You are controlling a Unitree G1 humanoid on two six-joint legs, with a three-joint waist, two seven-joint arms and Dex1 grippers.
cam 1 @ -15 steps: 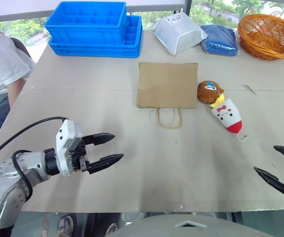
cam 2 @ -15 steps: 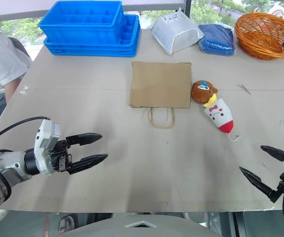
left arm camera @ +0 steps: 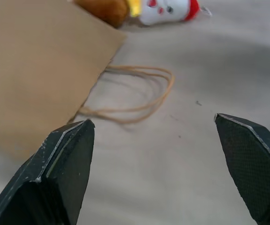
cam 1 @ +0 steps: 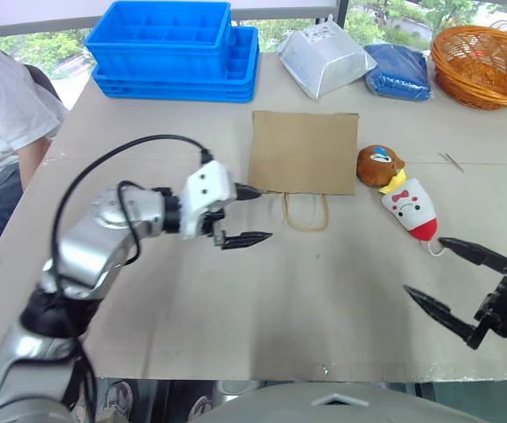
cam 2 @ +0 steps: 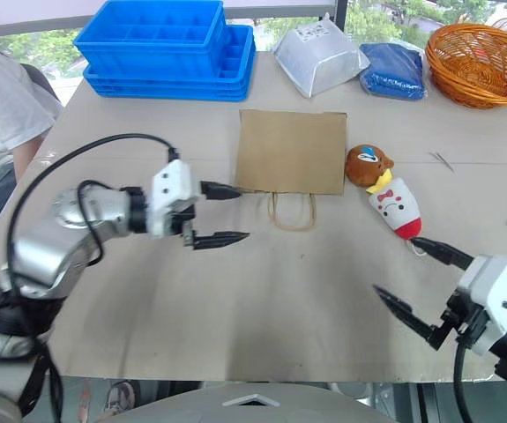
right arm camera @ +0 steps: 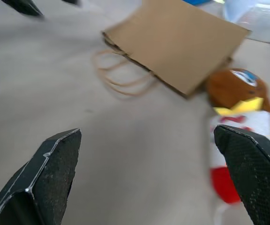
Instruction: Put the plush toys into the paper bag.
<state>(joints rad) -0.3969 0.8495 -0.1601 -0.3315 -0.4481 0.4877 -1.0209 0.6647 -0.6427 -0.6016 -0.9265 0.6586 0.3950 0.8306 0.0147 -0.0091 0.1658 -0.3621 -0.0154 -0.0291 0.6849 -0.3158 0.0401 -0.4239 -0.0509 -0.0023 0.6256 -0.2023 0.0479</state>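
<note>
counter [cam 1: 235,326]: grey, carries all the task's things; a person in a white shirt sits at its left edge.

paper bag [cam 1: 303,152]: lies flat at mid-counter, folded shut. Its mouth edge faces the near side, and the two cord handles [cam 1: 304,212] loop out toward the robot. Its long sides run left to right.

left end effector [cam 1: 246,214]: spread wide, empty. It hovers just left of the bag's near left corner, pointing right toward the handles. One finger reaches the bag's near edge, though I cannot tell whether it touches. It is the arm nearer the bag.

right end effector [cam 2: 416,288]: spread wide, empty. It sits near and right on the counter, pointing far and left. The toys lie beyond it on the far side, so it is the arm nearer them.

white plush toy [cam 1: 408,205]: lies on its side just right of the handles, red tip toward the near right. Its long axis slants from far left to near right, roughly in line with the right end effector's reach.

brown plush toy [cam 1: 377,165]: touches the white toy's far end, right against the bag's right edge.

judgement: the bag's mouth likely needs lifting open by the left arm before either toy goes in.
</note>
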